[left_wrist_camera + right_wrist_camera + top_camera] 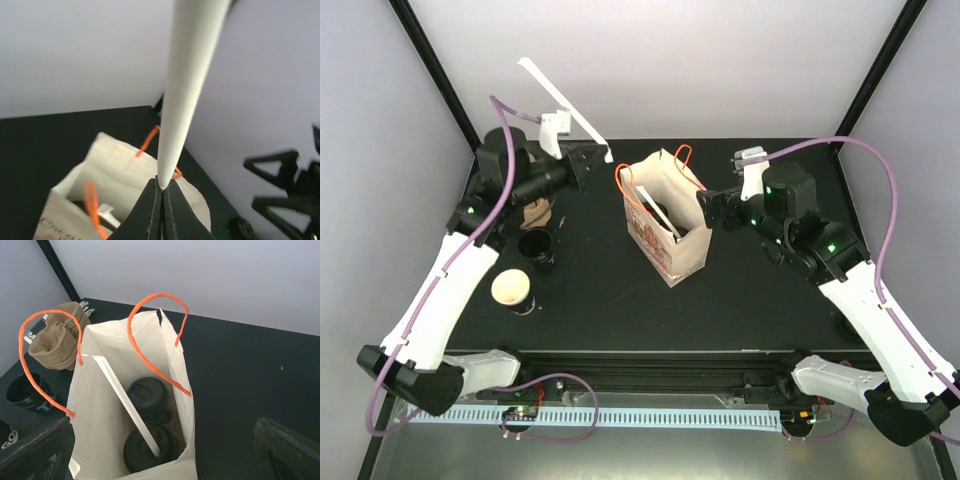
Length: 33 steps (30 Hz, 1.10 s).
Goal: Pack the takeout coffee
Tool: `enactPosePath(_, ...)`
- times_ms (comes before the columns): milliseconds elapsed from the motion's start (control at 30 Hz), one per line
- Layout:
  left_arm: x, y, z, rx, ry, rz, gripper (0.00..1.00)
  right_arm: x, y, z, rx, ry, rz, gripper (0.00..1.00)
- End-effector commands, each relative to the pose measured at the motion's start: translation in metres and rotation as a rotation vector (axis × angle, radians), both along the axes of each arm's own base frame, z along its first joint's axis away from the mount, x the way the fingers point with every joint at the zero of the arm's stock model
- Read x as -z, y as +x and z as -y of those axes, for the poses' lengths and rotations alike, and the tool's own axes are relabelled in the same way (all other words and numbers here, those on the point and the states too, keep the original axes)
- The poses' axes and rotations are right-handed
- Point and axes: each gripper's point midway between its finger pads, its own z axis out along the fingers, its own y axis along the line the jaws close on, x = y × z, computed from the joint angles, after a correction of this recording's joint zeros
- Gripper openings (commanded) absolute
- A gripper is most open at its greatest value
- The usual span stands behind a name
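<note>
Two takeout coffees, one black-lidded cup [148,396] behind another [150,449], stand inside a white paper bag [672,245] with orange handles at mid-table. A white stirrer stick [127,402] leans inside the bag. My left gripper [598,158] is shut on the end of another long white stick [560,95], held up in the air left of the bag; in the left wrist view the black fingertips [150,210] pinch that stick [182,90] above the bag [115,170]. My right gripper [708,210] is open beside the bag's right wall, its fingers [37,450] spread wide with nothing between them.
Left of the bag stand a lidless black cup [537,247], a lidless cup with a tan inside [512,289], and brown pulp carriers [534,211]. The carriers [57,337] and a black cup [27,392] also show in the right wrist view. Black frame posts stand at the back corners.
</note>
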Motion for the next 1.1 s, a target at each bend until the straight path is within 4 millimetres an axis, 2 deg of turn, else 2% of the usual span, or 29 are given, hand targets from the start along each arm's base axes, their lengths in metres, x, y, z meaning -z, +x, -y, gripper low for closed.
enactPosePath(0,-0.022,-0.029,0.035,0.097,0.087,0.289,0.02,-0.023,-0.003,0.001,0.004,0.071,0.025,1.0)
enactPosePath(133,-0.014,-0.044,0.067,0.15,0.129,0.366,0.02,-0.024,-0.009,0.004,0.009,0.081,0.023,1.0)
enactPosePath(333,-0.001,-0.03,0.094,0.159,0.182,0.388,0.02,-0.029,-0.02,0.014,0.03,0.1,0.024,1.0)
enactPosePath(467,0.018,-0.02,0.109,0.167,0.21,0.358,0.03,-0.034,-0.028,0.023,0.047,0.104,0.041,1.0)
enactPosePath(500,0.022,-0.02,0.112,0.17,0.221,0.352,0.11,-0.035,-0.029,0.025,0.051,0.104,0.045,1.0)
enactPosePath(567,0.03,-0.019,0.113,0.157,0.246,0.342,0.41,-0.038,-0.032,0.028,0.056,0.111,0.053,1.0)
enactPosePath(633,0.036,-0.018,0.113,0.149,0.262,0.332,0.66,-0.04,-0.033,0.03,0.061,0.117,0.058,1.0)
enactPosePath(667,0.037,-0.017,0.112,0.14,0.266,0.327,0.74,-0.042,-0.034,0.03,0.064,0.123,0.063,1.0)
enactPosePath(700,0.039,-0.016,0.111,0.136,0.274,0.324,0.76,-0.042,-0.034,0.031,0.065,0.127,0.064,1.0)
enactPosePath(800,0.04,-0.017,0.11,0.14,0.285,0.32,0.76,-0.042,-0.035,0.031,0.069,0.133,0.064,1.0)
enactPosePath(900,0.043,-0.021,0.113,0.165,0.283,0.315,0.68,-0.04,-0.036,0.032,0.068,0.135,0.06,1.0)
enactPosePath(967,0.046,-0.023,0.116,0.189,0.276,0.303,0.59,-0.039,-0.037,0.033,0.071,0.138,0.06,1.0)
enactPosePath(1067,0.042,-0.03,0.119,0.22,0.248,0.287,0.56,-0.038,-0.037,0.032,0.071,0.142,0.058,1.0)
